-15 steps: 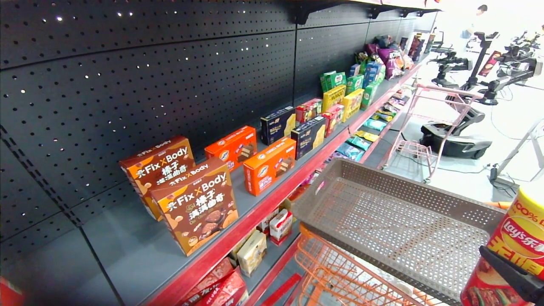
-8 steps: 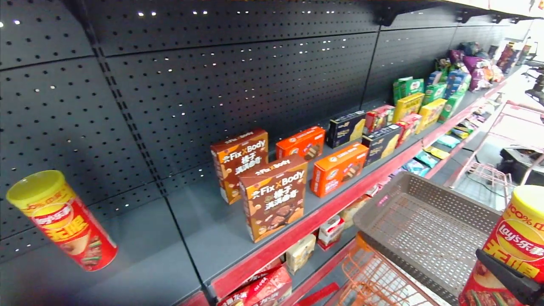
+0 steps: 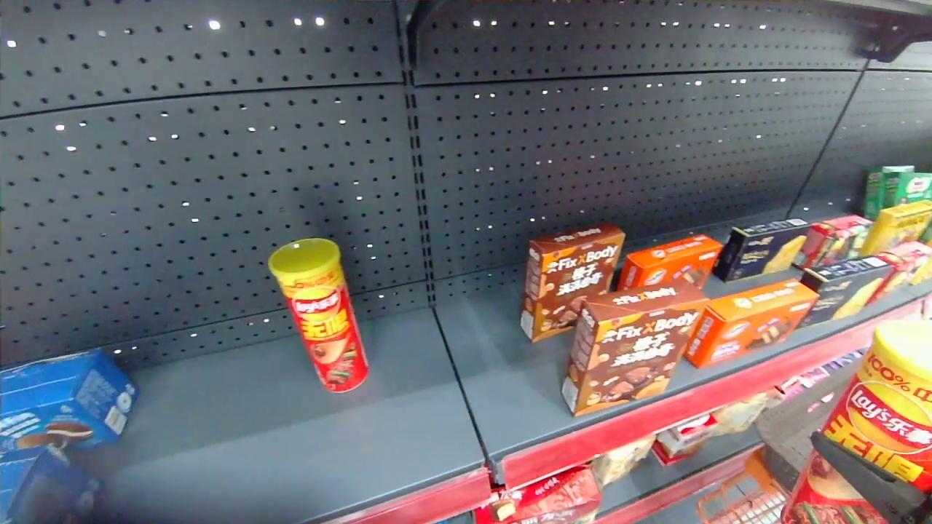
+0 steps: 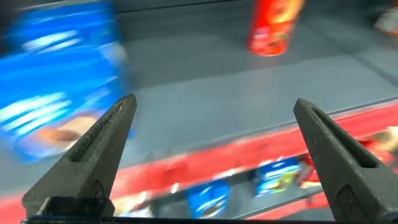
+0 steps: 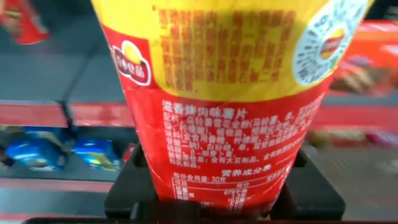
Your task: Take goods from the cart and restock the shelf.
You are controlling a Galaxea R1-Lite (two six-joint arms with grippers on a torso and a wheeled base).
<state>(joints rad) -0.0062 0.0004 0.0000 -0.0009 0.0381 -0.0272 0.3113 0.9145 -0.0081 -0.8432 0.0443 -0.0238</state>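
A red chip can with a yellow lid (image 3: 318,313) stands upright on the grey shelf (image 3: 291,429), near the pegboard back. A second chip can (image 3: 885,415) of the same kind is at the lower right of the head view, in front of the shelf's red edge. My right gripper (image 5: 219,190) is shut on its lower body (image 5: 217,106); one dark finger (image 3: 870,486) crosses it. My left gripper (image 4: 214,155) is open and holds nothing, in front of the shelf edge between a blue box (image 4: 56,93) and the standing can (image 4: 273,25).
Blue biscuit boxes (image 3: 62,397) sit at the shelf's left end. Two brown boxes (image 3: 630,346), orange boxes (image 3: 750,320) and more cartons stand to the right. Bare shelf surrounds the standing can. Packets fill the lower shelf (image 3: 553,498). An orange cart corner (image 3: 732,502) shows below.
The head camera has swung left along the shelf: the cart basket has partly left the picture, and the standing can and blue boxes came in. The held can stays at the lower right.
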